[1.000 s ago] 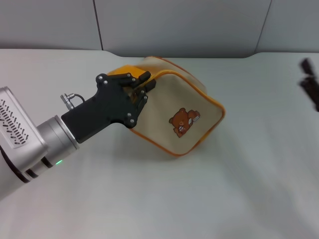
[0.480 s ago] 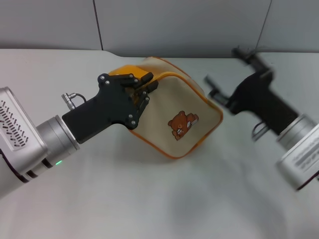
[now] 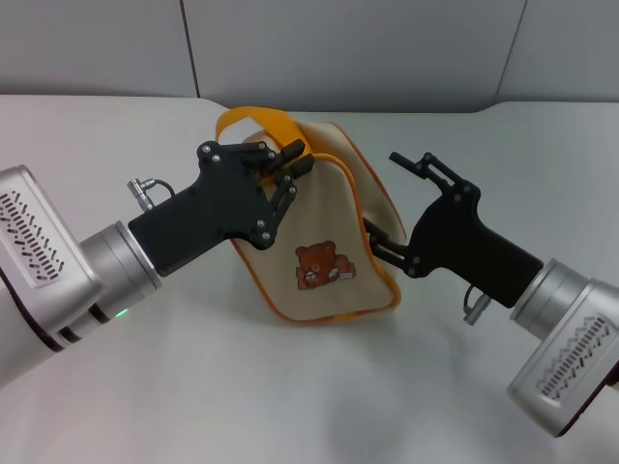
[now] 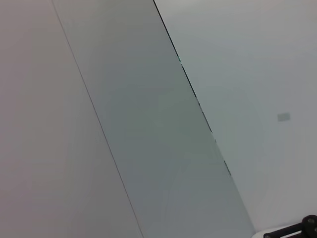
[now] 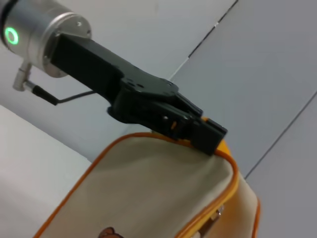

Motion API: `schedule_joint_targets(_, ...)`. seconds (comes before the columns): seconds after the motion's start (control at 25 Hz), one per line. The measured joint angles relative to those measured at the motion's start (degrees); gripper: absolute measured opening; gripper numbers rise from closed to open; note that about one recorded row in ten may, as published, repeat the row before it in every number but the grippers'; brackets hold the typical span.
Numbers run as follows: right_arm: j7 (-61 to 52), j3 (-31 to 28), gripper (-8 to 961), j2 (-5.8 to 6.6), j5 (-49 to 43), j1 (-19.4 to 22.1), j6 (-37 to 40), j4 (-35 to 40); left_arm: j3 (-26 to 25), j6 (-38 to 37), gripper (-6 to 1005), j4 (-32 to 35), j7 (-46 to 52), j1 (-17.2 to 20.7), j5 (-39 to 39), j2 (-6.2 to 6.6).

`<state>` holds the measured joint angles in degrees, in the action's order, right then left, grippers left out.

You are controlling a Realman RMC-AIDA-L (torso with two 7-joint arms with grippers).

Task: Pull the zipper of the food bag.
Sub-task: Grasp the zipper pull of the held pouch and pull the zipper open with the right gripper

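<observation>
The food bag (image 3: pixel 324 217) is beige with orange piping and a brown bear (image 3: pixel 319 267) on the face toward me. My left gripper (image 3: pixel 280 166) is shut on its top edge beside the orange strap handle (image 3: pixel 242 124) and holds it tilted on the table. My right gripper (image 3: pixel 382 193) is open at the bag's right edge, with one finger (image 3: pixel 426 166) above and one low against the orange zipper line (image 3: pixel 372 227). The right wrist view shows the bag (image 5: pixel 148 188), the left gripper (image 5: pixel 198 133) on its top and a small silver pull tab (image 5: pixel 218 213) on the orange zipper.
The white table (image 3: pixel 290 406) spreads around the bag. A grey panelled wall (image 3: pixel 348 48) stands behind it. The left wrist view shows only wall panels (image 4: pixel 148 124).
My right arm has come in from the right and reached the bag's right edge. The bag has swung more upright in the left gripper; the bear face moved left and the strap handle now shows on top.
</observation>
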<state>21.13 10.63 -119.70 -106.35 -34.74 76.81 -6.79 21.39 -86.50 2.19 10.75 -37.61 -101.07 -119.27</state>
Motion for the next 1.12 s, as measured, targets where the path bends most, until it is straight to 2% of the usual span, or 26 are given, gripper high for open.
schedule_joint_targets(0.52, 2.1, -0.6, 654, -0.14, 0.1, 0.5, 4.5, -1.9, -0.1, 0.1, 73, -0.6, 0.0, -0.1, 0.1, 0.01)
schedule_joint_targets(1.12, 6.8, 0.7, 638, -0.18, -0.2, 2.2, 4.7, -3.4, -0.1, 0.2, 66, -0.6, 0.0, -0.1, 0.2, 0.0)
